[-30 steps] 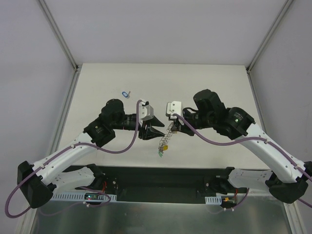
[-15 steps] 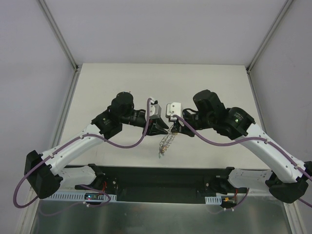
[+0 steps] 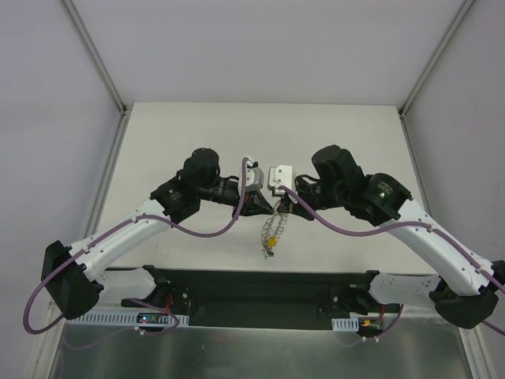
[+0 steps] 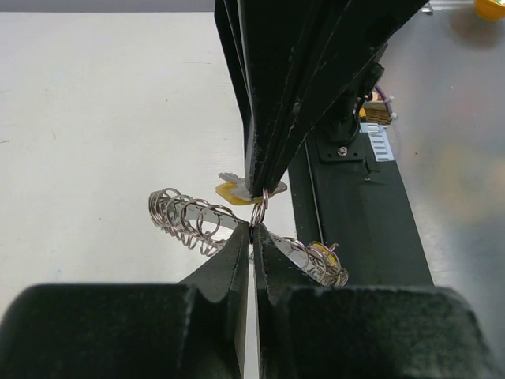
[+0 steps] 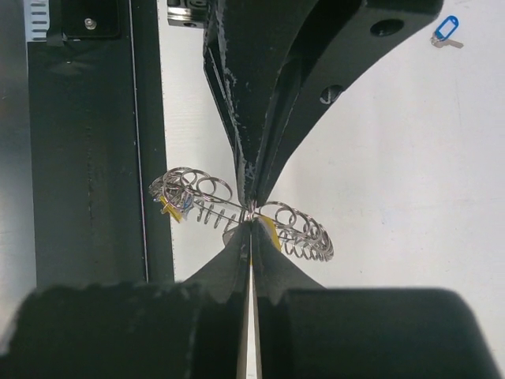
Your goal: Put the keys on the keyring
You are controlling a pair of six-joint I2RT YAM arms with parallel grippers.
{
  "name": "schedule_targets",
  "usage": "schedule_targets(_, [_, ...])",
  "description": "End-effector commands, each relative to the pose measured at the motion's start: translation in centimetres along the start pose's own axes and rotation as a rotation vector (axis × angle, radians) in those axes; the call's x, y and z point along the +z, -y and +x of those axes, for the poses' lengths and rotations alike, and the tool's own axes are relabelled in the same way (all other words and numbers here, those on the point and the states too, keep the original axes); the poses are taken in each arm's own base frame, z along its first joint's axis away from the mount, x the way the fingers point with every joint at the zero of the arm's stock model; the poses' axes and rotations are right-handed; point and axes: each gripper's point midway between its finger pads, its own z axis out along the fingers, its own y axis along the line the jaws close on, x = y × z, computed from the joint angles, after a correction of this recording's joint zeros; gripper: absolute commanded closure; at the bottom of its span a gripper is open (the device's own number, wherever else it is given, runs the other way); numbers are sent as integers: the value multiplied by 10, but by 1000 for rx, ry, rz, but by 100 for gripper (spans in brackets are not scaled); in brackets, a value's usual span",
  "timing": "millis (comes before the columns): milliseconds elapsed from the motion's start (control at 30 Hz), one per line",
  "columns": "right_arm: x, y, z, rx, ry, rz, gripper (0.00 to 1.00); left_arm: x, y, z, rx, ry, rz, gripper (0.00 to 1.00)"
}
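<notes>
Keyring position: the keyring (image 4: 189,221) is held between the two grippers above the table (image 3: 355,134), near its front edge. In the top view it hangs down from the point where the fingertips meet, toward the arm bases.

Left gripper: the left gripper (image 4: 252,237) is closed to a hairline slit. Its tips pinch the keyring near the middle of its visible length.

Right gripper: the right gripper (image 5: 251,229) is also closed to a thin line and clamps the keyring at almost the same spot. It comes from the opposite side, so the two sets of tips sit tip to tip, touching or nearly so.

Keyring relative to the fingers: in both wrist views the keyring sticks out on either side of the pinch, with one bunch of loops on each side.

Keyring look: it is seen almost edge-on, as a flat grey band edged with many thin silvery wire loops. The loops crowd together like a coil.

Keys on the keyring: two yellow-tagged keys (image 4: 231,192) are visible. One is right beside the pinch and the other is among the loops farther along the band, near a blue tag. Whether they are threaded on or just resting against the loops is too small to tell.

Loose keys: one blue-tagged key (image 5: 447,30) lies flat on the table, well apart from the grippers.

Counts: one keyring, two yellow tags, two blue tags and two grippers.
</notes>
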Motion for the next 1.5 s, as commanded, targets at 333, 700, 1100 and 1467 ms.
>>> schedule_targets(333, [-3,2,-4,18,73,63,99,-48,-27,-47,-85,178,-279,100])
schedule_targets(700, [4,27,-22,74,233,221,63,-53,-28,-54,-108,280,-328,100])
schedule_targets(1100, [5,36,-27,159,338,230,50,-50,-17,-46,-72,224,-266,100])
schedule_targets(1467, [4,16,-42,126,349,-48,53,-49,-1,-51,13,206,-173,100])
